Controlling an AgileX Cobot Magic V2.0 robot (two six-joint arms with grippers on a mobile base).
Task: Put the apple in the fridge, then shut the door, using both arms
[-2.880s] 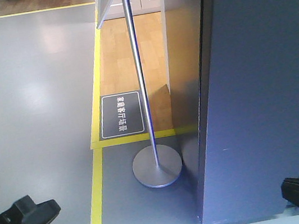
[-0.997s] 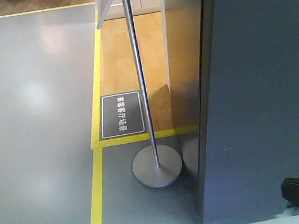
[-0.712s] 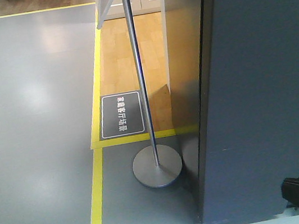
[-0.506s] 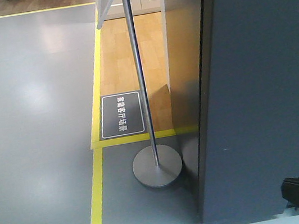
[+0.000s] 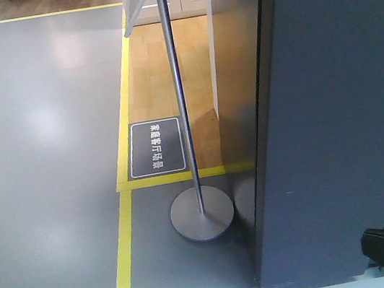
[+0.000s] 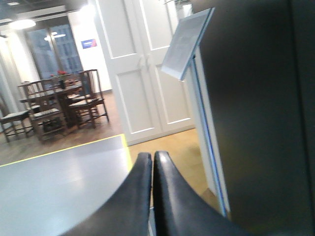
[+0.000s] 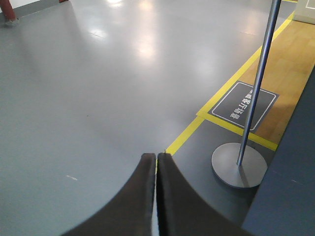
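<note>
Room was open grey floor (image 5: 36, 176) with yellow tape lines, a strip of wood flooring past them, and a dining set far back in the left wrist view. A sign stand (image 5: 202, 215) stood just beside the fridge (image 5: 339, 106).

Apple wasn't visible in any view; couldn't tell where it sat. Judging from the task alone: small, light, rigid, glossy skin likely slippery, bruises if squeezed. I'd have taken it across the widest part with light force.

Fridge showed only its dark grey outer panel, filling the right of the front view. Which part of that was the door, and whether it was open, I couldn't tell. A tall door should be heavy and stiff, better pushed flat-on than gripped.

My left gripper (image 6: 151, 169) had its fingers pressed together, nothing between them, touching nothing, aimed toward the fridge's edge. My right gripper (image 7: 156, 167) was the same: fingers together, empty, pointing at bare floor.
</note>
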